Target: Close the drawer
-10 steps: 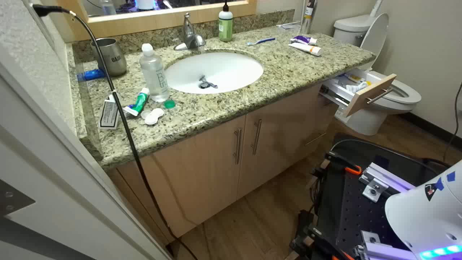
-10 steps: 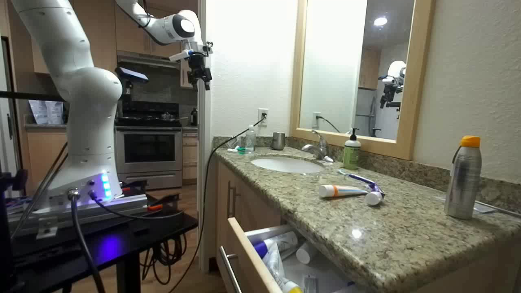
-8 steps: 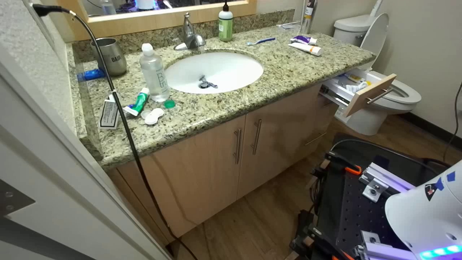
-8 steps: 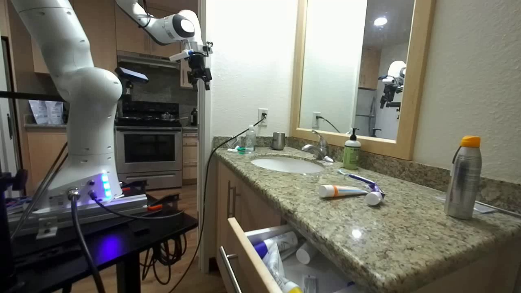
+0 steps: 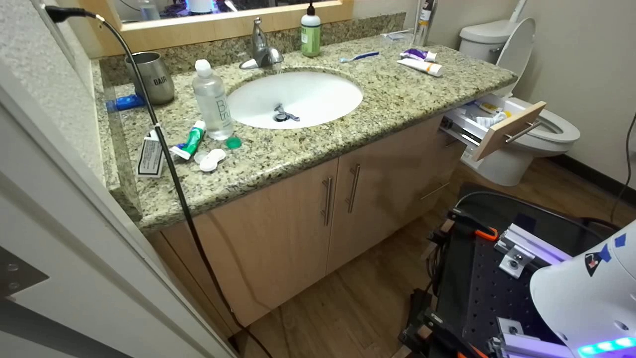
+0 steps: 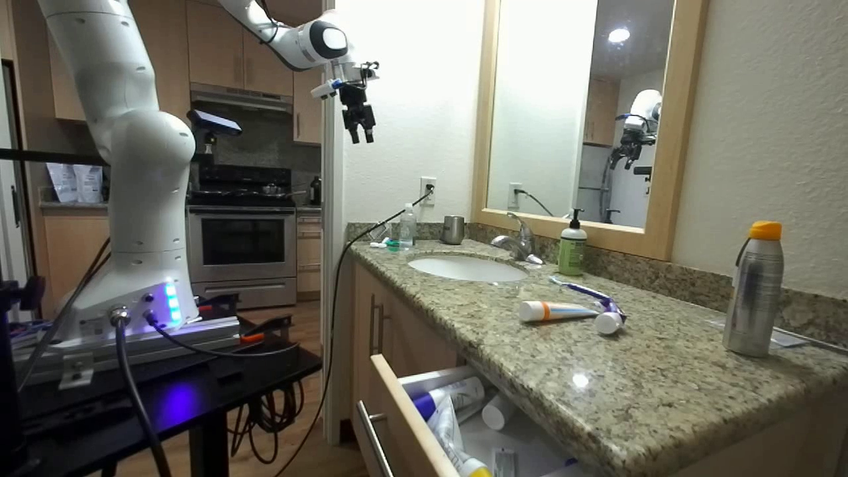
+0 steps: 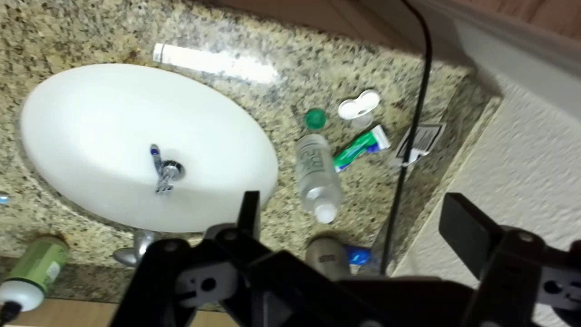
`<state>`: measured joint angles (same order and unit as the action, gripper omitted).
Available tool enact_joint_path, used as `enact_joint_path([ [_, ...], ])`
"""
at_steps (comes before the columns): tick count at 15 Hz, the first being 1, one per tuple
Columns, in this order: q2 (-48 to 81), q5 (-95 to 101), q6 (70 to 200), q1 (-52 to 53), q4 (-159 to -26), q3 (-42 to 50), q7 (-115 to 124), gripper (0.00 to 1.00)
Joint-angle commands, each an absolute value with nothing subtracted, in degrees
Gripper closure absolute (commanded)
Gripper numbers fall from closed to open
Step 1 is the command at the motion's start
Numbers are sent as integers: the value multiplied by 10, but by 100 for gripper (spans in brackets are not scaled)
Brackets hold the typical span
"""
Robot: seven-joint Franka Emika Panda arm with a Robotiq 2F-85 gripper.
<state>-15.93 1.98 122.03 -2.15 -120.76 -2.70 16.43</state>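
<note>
A white sink (image 5: pixel 323 99) is set in a speckled stone surface (image 5: pixel 308 144). Above the sink, a wood-framed mirror (image 6: pixel 540 99) on a pale wall (image 6: pixel 762 119) reflects a ceiling light (image 6: pixel 619 35). Below the sink are tan cabinet doors (image 5: pixel 278 233) and brown wood floor (image 5: pixel 348 308). Well apart from the sink stand a toilet (image 5: pixel 559 144), its lid (image 5: pixel 517 52) raised, and a stove (image 6: pixel 245 245).

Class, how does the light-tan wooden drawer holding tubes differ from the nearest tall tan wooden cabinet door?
The light-tan wooden drawer is pulled out, while the tall tan wooden cabinet door is shut. The drawer's slim metal handle runs level; the door's slim metal handle stands upright. Both are plain tan wood.
</note>
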Motion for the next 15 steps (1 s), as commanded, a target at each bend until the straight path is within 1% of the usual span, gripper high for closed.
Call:
enact_joint_path([
  [1, -116, 7, 1213, -68, -1155, 35, 170, 0],
  [7, -81, 40, 1179, -166, -1132, 148, 177, 0],
  [8, -74, 45, 1158, -173, -1118, 152, 199, 0],
  [9, -94, 33, 1193, -161, -1147, 146, 171, 0],
  [11, -92, 34, 1191, -169, -1145, 156, 165, 0],
  [15, -82, 30, 1197, -160, -1135, 145, 193, 0],
])
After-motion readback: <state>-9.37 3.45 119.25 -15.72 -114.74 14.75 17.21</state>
